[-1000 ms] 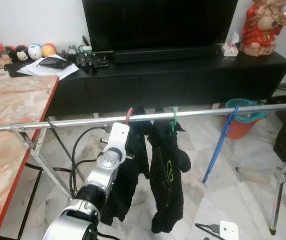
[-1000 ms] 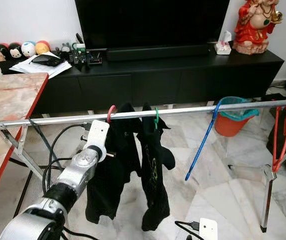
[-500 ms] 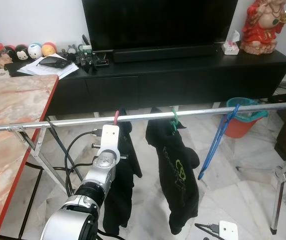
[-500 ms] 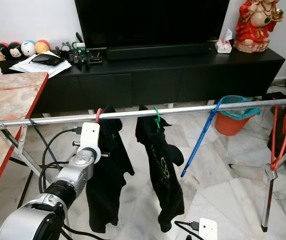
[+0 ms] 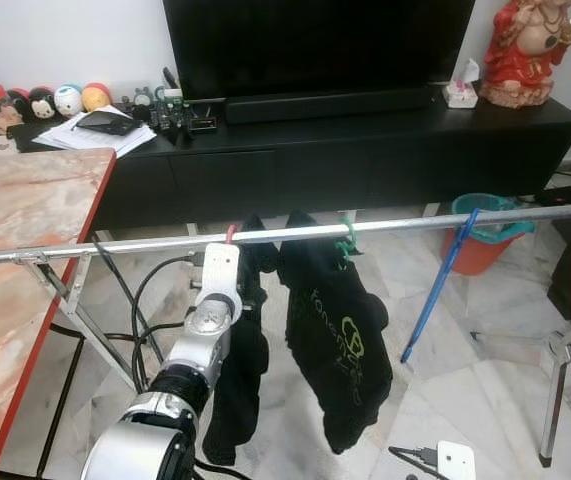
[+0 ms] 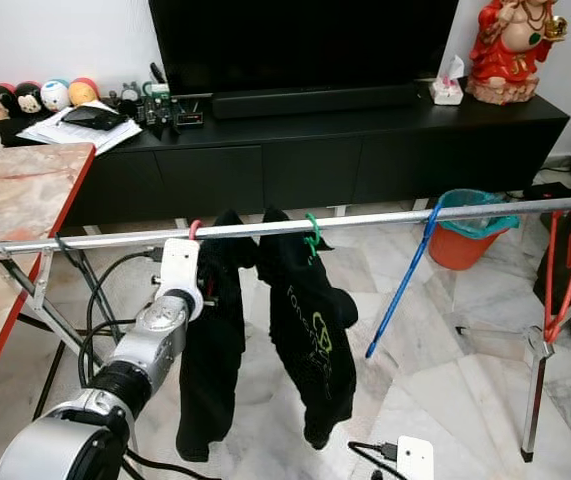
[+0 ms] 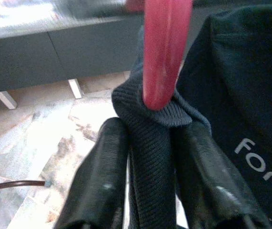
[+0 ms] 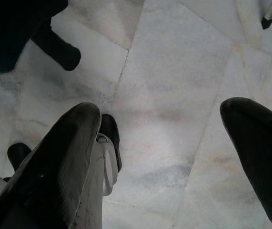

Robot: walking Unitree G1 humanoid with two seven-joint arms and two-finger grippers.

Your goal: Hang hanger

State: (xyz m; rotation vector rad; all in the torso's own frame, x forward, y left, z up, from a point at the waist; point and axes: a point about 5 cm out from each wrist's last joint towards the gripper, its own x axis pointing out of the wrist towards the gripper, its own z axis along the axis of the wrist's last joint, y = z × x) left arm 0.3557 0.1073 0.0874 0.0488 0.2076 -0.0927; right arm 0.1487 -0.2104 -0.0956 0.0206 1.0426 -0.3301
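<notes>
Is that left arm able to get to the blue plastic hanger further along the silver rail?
Probably not yet: the left gripper is shut on the black garment, and another black shirt hangs before the blue hanger.

I'm looking at a black TV cabinet (image 5: pixel 365 150) along the back wall with a big dark television (image 5: pixel 315 45) on it. A red figurine (image 5: pixel 530 50) sits at its right end beside a tissue box (image 5: pixel 459 92); at the left end I see loose papers (image 5: pixel 100 135) and a row of small round toys (image 5: pixel 60 100). A marble-topped table (image 5: pixel 15 240) with a red edge fills my left side. Past the rail, an orange bin (image 5: pixel 485 245) with a teal liner — and the white housing of my right gripper above the marble floor (image 5: pixel 485 400).
</notes>
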